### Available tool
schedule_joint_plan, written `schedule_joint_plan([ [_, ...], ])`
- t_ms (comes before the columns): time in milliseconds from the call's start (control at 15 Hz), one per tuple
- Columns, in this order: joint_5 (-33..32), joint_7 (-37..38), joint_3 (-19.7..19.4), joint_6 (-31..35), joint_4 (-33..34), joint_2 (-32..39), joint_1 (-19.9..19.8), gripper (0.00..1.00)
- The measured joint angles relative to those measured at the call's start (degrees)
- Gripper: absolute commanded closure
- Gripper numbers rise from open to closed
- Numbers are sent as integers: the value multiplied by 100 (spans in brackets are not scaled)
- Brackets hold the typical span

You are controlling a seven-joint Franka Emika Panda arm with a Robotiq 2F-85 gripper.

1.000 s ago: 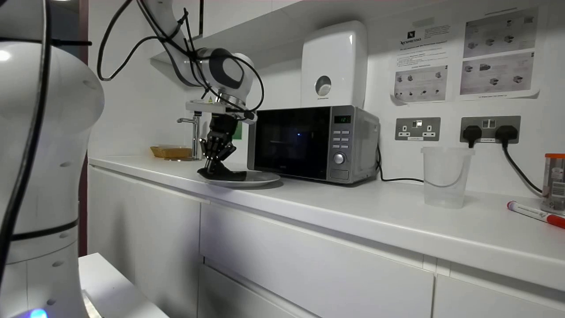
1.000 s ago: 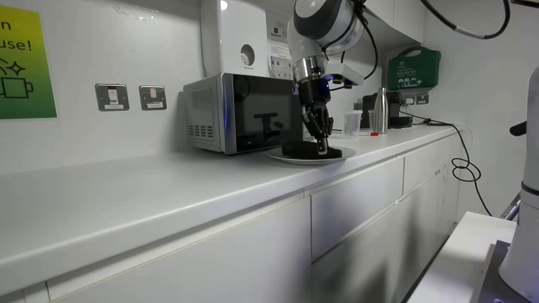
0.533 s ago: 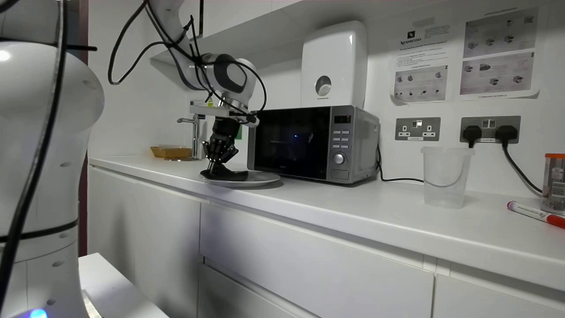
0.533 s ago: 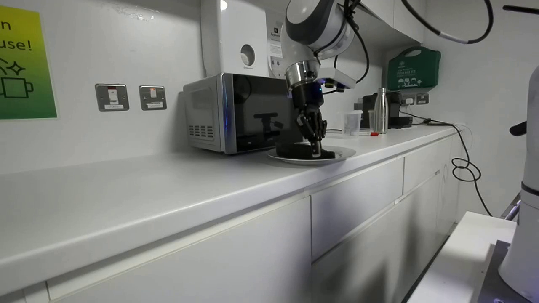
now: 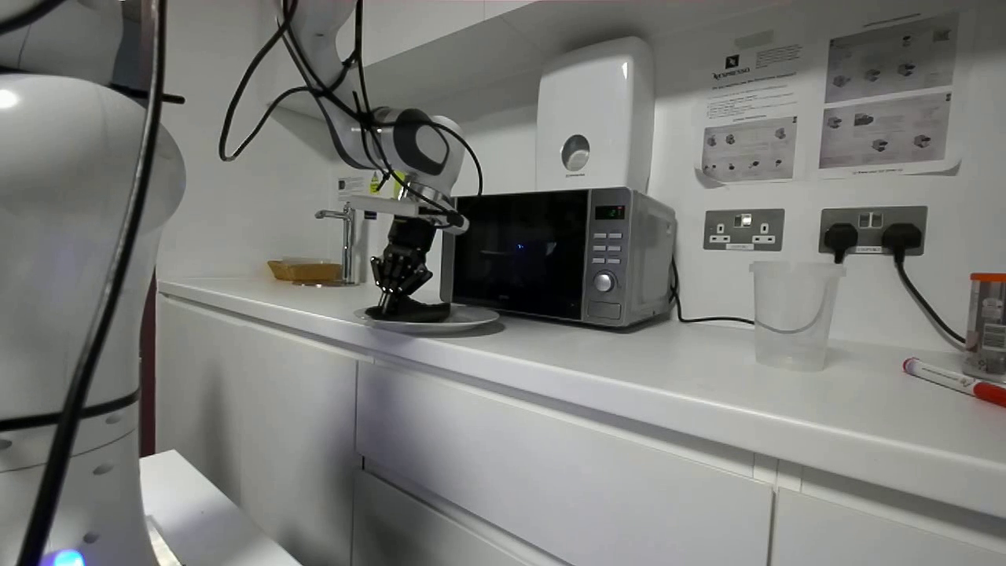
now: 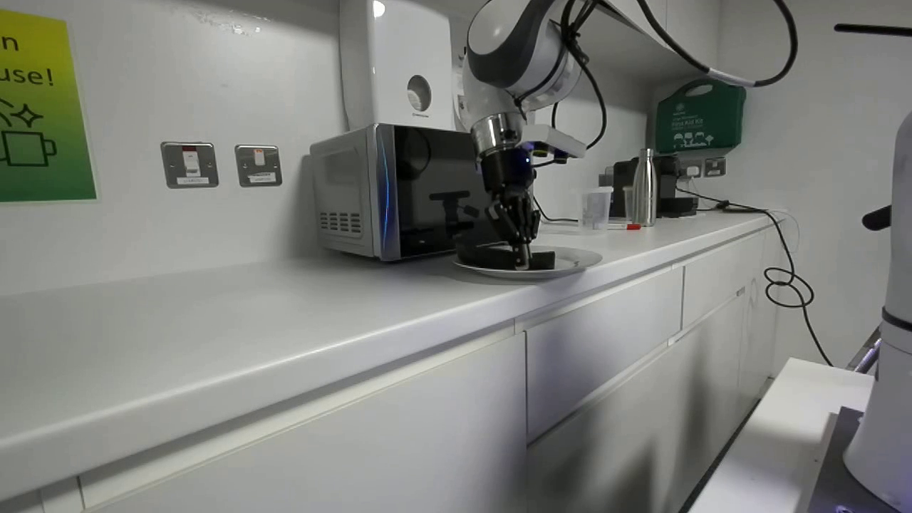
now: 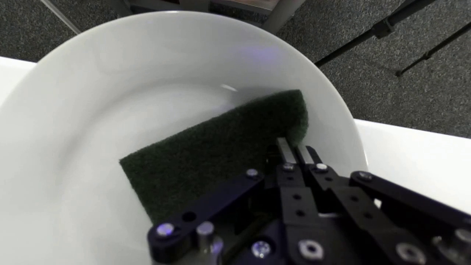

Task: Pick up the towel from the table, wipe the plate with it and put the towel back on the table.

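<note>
White arm bent downward, end effector pinching towel.

In an exterior view, a sheet right of the microwave is reading "NESPRESSO"; the microwave's display is glowing illegibly. In an exterior view, a poster left of the microwave is showing "use!", and a case right of the microwave is bearing "First Aid Kit".

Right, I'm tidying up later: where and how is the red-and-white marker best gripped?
Take the marker across its white barrel, probably from above: it lies flat and slim on the table, and the orange-topped jar stands close by.
</note>
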Motion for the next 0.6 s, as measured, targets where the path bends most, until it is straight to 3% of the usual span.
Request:
schedule_joint_plan([
  [600, -49, 2, -28, 0, 118, 97, -82, 99],
])
